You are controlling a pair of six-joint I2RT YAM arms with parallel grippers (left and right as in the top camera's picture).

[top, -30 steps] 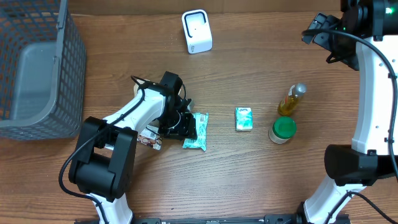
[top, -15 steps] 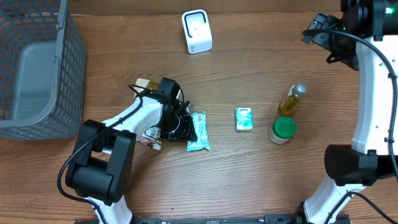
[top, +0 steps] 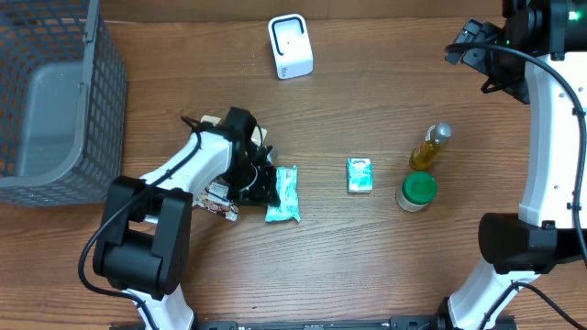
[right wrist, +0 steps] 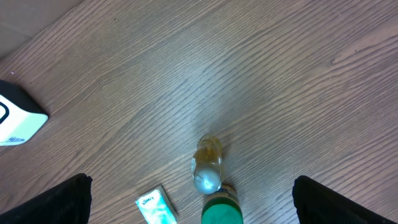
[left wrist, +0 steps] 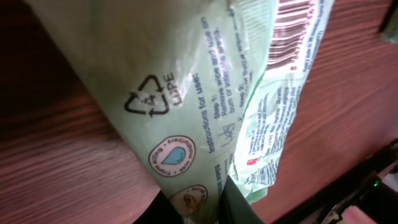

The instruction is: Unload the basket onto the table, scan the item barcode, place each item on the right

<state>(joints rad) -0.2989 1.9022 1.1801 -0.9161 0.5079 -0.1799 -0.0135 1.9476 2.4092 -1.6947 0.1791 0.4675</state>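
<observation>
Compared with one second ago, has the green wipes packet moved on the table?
Yes. The wipes packet has slid slightly to the left, away from the small green box, which kept its place.

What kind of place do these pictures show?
Probably a mock shop checkout on a lab table: a white scanner, a grey basket, and small goods such as a wipes packet and a bottle.
</observation>
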